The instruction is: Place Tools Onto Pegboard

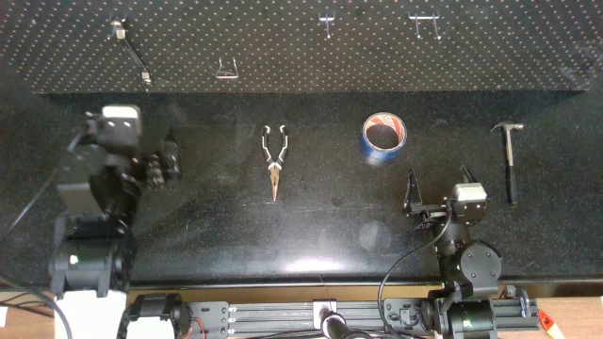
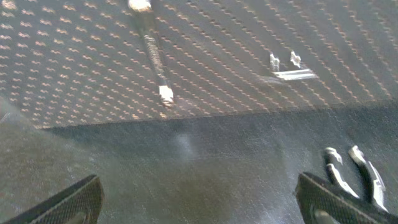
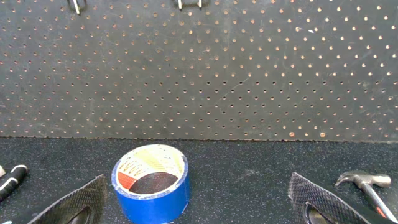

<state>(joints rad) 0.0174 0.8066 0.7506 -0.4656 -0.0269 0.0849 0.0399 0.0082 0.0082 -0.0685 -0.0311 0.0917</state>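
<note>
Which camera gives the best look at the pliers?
The top view: the pliers lie whole, handles toward the pegboard. The left wrist view catches their handles; the right wrist view, a handle tip at its edge.

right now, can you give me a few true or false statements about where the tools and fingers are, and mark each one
1. The pliers lie on the table. True.
2. The right gripper holds the hammer. False: its fingers are open and empty, and the hammer lies on the table.
3. A long tool already hangs on the pegboard. True.
4. The blue tape roll hangs from a hook. False: it sits on the table.
5. The left gripper has its fingers open. True.
</note>
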